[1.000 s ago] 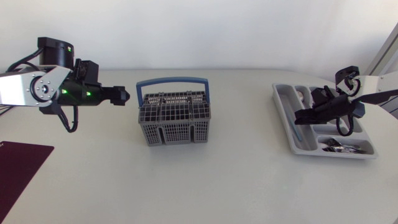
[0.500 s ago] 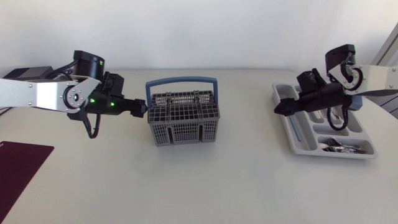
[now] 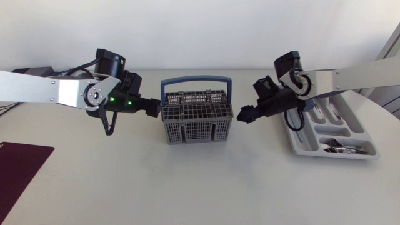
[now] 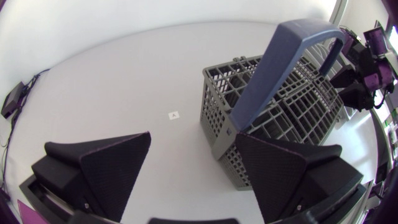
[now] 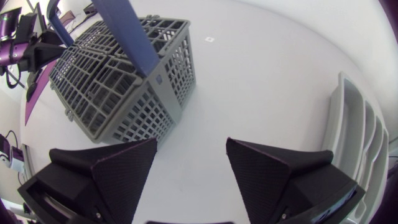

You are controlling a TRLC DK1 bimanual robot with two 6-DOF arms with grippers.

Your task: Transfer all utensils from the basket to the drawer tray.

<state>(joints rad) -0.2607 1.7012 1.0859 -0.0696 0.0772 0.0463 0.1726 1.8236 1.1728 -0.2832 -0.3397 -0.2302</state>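
The grey wire basket [image 3: 197, 119] with a blue handle [image 3: 197, 82] stands mid-table. No utensil shows in its compartments in either wrist view. My left gripper [image 3: 155, 110] is open at the basket's left side; in the left wrist view one fingertip [image 4: 273, 168] lies against the basket [image 4: 280, 106] at its corner. My right gripper [image 3: 245, 116] hangs open just right of the basket, nothing between its fingers, with the basket [image 5: 118, 81] ahead of it. The grey drawer tray [image 3: 300, 140] lies at the right with cutlery [image 3: 340, 147] in its near compartment.
A dark maroon mat [image 3: 19, 169] lies at the table's front left corner. Bare table stretches in front of the basket. Beside my right gripper [image 5: 193, 165] the tray's rim [image 5: 354, 118] shows.
My left arm has swung right, and the basket has slid right ahead of it. My right arm has left the tray and come to the basket's right side, its fingers opening.
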